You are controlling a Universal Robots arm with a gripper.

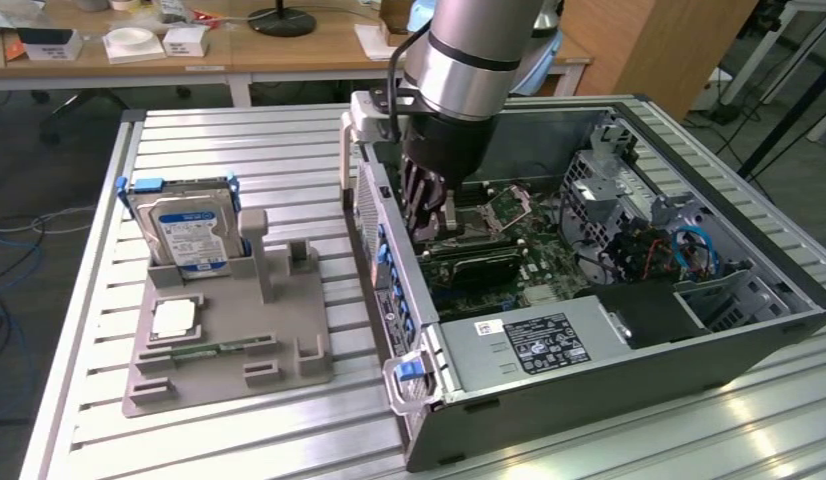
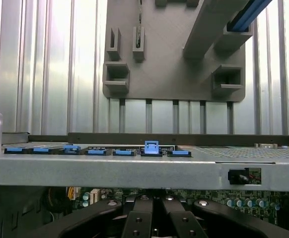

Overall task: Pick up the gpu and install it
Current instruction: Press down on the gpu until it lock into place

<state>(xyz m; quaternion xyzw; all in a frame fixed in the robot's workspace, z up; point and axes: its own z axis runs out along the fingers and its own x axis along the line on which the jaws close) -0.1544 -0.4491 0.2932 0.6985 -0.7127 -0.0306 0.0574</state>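
Dark flat gpu (image 1: 473,262) in motherboard slot

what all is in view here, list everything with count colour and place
computer case: one, dark grey, open, on the exterior view's right of the slatted table
green motherboard: one, inside the case
power supply: one, silver, near corner of the case
hard drive: one, silver with blue-white label, upright in the holder
parts holder: one, grey, on the table at the exterior view's left
slatted table: one, silver
desk: one, wooden, behind
robot arm: one, silver and black, reaching into the case
claw: one, black, shut, low over the motherboard
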